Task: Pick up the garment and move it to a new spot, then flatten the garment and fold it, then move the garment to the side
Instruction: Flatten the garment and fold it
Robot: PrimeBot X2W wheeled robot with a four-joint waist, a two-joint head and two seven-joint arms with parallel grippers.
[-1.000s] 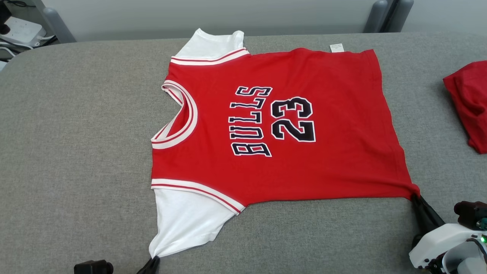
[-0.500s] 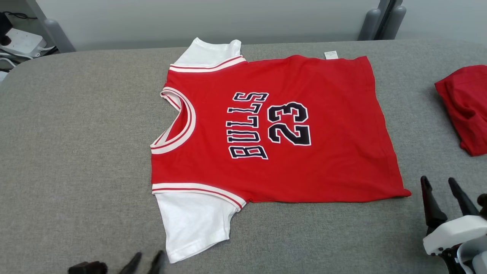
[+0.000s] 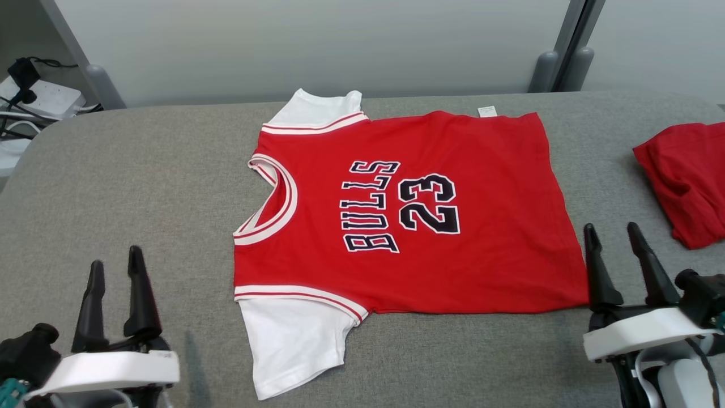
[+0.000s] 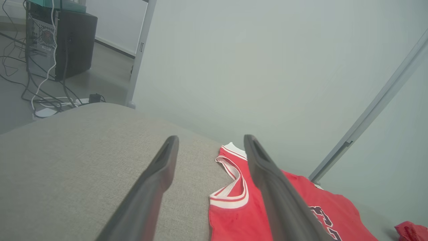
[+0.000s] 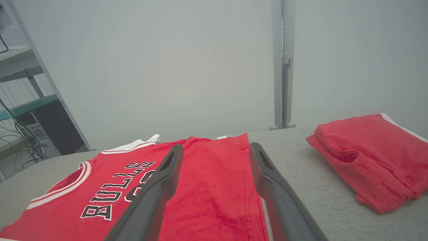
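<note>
The garment (image 3: pixel 408 226) is a red jersey with white sleeves and "BULLS 23" lettering. It lies flat on the grey table (image 3: pixel 141 170), neck to the left and hem to the right. My left gripper (image 3: pixel 116 263) hovers open at the lower left, well clear of the near white sleeve. My right gripper (image 3: pixel 613 229) stands open just right of the hem's near corner. The jersey (image 4: pixel 240 201) shows past the left gripper (image 4: pixel 210 139) in the left wrist view. In the right wrist view the hem (image 5: pixel 217 187) lies under the open right gripper (image 5: pixel 215 147).
A folded red garment (image 3: pixel 688 178) lies at the table's right edge, also the red garment (image 5: pixel 367 157) in the right wrist view. Partition walls and posts (image 3: pixel 558 62) stand behind the table. Cables and a power strip (image 3: pixel 34 96) sit beyond the far left corner.
Both grippers let go of the jersey, opened, and rose away from it: the left off the near sleeve, the right off the hem corner. The cloth settled flat. The head camera tilted.
</note>
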